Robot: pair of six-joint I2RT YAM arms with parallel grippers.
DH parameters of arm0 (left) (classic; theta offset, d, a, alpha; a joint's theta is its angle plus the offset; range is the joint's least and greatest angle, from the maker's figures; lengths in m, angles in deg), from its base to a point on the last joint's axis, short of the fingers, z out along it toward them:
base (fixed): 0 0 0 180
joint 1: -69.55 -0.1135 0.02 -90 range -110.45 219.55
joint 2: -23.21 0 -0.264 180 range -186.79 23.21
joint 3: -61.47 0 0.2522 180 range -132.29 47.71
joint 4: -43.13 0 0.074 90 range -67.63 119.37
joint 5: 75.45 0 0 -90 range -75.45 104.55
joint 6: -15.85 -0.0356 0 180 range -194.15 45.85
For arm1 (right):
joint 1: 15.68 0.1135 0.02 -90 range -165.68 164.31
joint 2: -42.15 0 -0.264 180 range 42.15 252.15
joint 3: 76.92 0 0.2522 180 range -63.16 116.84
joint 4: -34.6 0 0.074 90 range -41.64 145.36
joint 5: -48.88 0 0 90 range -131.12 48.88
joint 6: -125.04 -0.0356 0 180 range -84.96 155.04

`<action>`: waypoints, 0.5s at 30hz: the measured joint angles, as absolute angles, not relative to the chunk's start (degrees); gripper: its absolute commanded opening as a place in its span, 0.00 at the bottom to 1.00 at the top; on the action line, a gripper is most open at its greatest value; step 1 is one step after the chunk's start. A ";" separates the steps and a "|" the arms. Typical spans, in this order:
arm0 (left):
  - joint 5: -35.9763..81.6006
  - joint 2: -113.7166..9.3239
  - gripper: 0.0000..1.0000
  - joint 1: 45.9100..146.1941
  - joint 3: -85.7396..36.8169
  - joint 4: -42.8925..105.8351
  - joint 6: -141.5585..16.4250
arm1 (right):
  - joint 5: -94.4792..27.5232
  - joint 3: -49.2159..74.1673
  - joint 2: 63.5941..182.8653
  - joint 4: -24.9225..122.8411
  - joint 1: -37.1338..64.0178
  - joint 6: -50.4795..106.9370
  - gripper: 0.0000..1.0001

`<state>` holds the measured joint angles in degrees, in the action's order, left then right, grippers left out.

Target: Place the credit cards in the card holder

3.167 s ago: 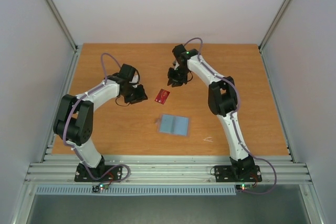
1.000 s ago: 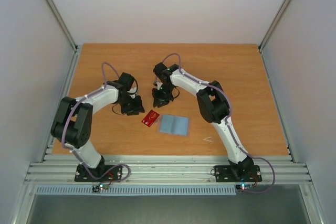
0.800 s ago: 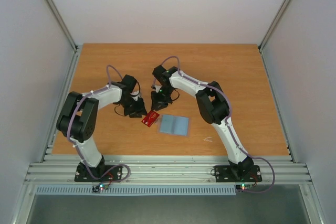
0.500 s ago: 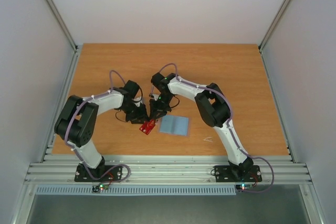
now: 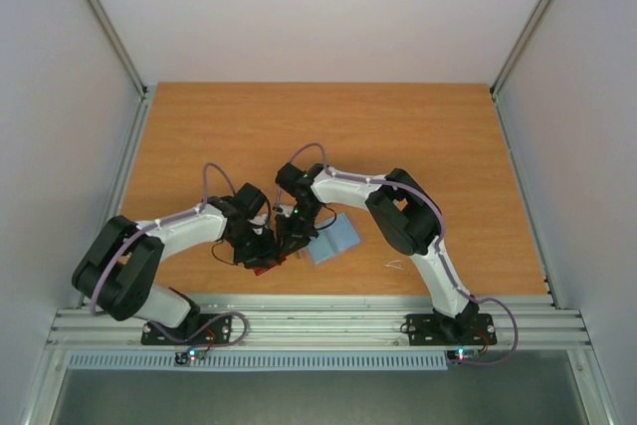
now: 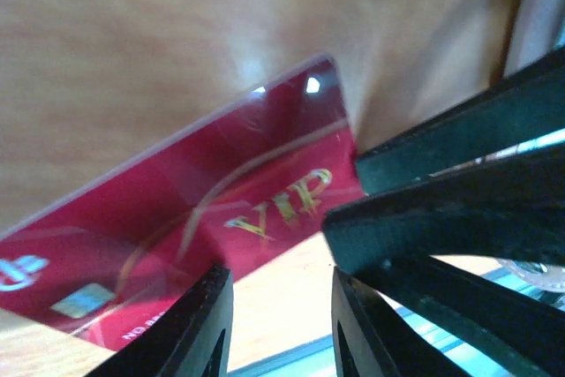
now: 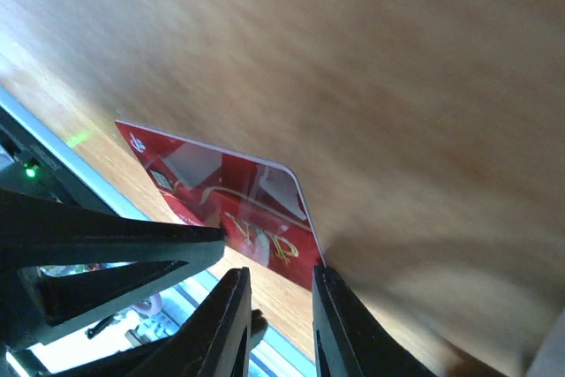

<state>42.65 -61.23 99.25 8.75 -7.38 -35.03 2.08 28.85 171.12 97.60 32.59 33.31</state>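
One red credit card (image 5: pixel 267 268) marked VIP lies flat on the table close to its near edge. It shows large in the left wrist view (image 6: pixel 177 227) and in the right wrist view (image 7: pixel 221 196). My left gripper (image 5: pixel 262 249) (image 6: pixel 278 275) is open, its tips down at the card's near edge with bare wood between them. My right gripper (image 5: pixel 293 237) (image 7: pixel 279 273) is narrowly open, one tip at the card's corner. The two grippers face each other, almost touching. The card holder (image 5: pixel 333 237), light blue face up, lies just right of them. The other cards are out of view.
A tiny white scrap (image 5: pixel 395 265) lies right of the holder. The metal rail (image 5: pixel 318 314) along the table's near edge runs just below the card. The right arm's black fingers (image 6: pixel 459 192) fill the right of the left wrist view.
Both grippers have moved toward the near edge, and the red card has slid with them from mid-table to the front. The holder has been turned and nudged.
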 measured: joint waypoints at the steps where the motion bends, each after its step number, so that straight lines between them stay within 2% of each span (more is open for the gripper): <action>1: 42.91 -60.67 0.33 100.36 9.40 -7.04 -34.16 | 2.04 28.02 170.61 97.09 33.00 32.93 0.23; 8: 36.29 -52.03 0.37 105.23 11.59 -8.87 -29.81 | -0.30 22.31 166.55 93.29 34.49 30.40 0.23; 12: 27.72 -45.98 0.39 104.88 6.37 -14.64 -29.48 | -4.10 20.11 163.75 92.35 34.68 28.56 0.26; 15: 23.48 -47.11 0.39 103.66 1.67 -16.87 -30.09 | -6.38 17.55 161.00 90.84 34.66 26.22 0.28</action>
<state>23.48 -47.11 103.66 1.67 -16.87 -30.09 -6.38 17.55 161.00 90.84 34.66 26.22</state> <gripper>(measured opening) 0.391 0.262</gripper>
